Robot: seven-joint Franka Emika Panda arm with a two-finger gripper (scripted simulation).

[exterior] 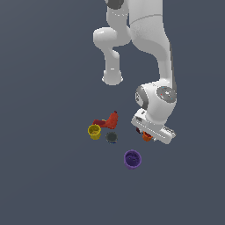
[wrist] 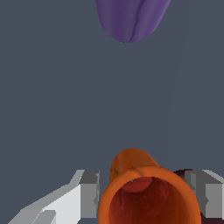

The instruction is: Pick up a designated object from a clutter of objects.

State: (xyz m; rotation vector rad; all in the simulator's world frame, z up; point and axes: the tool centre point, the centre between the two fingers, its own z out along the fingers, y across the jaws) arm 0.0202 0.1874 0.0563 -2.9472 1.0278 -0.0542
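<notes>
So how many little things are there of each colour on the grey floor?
Yellow: 1, the small yellow cup
Purple: 1, the larger purple cup
Orange: 1, the small orange cup between the gripper fingers
Red: 1, the red angular piece
Dark grey: 1, the dark grey round piece
Dark maroon: 1, the maroon lump, mostly hidden
Total: 6

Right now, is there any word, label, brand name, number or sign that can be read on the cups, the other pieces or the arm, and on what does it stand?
None: no readable text in either view.
The orange cup, purple cup, yellow cup, red piece and arm show plain surfaces.
</notes>
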